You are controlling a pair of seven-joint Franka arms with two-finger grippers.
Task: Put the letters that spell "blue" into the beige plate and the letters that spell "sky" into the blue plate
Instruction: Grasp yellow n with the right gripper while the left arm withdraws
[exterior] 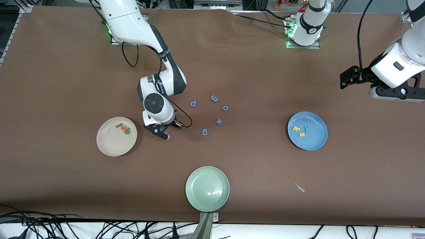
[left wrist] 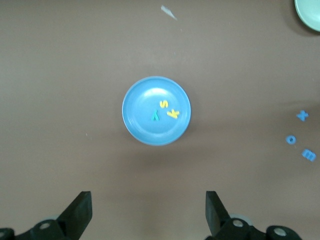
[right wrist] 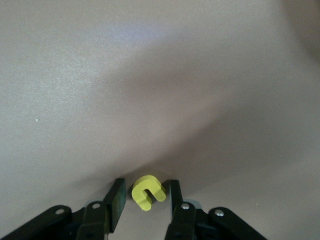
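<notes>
My right hand is down on the worktop, fingers apart, straddling the yellow u; its open end faces the bottom of my right wrist view.

Foam letters and a plus sign are the only readable signs here.
Blue plate carries k, s, y; loose blue p, m, o, plus sign, g on the tabletop; plus at two o'clock from g.
</notes>
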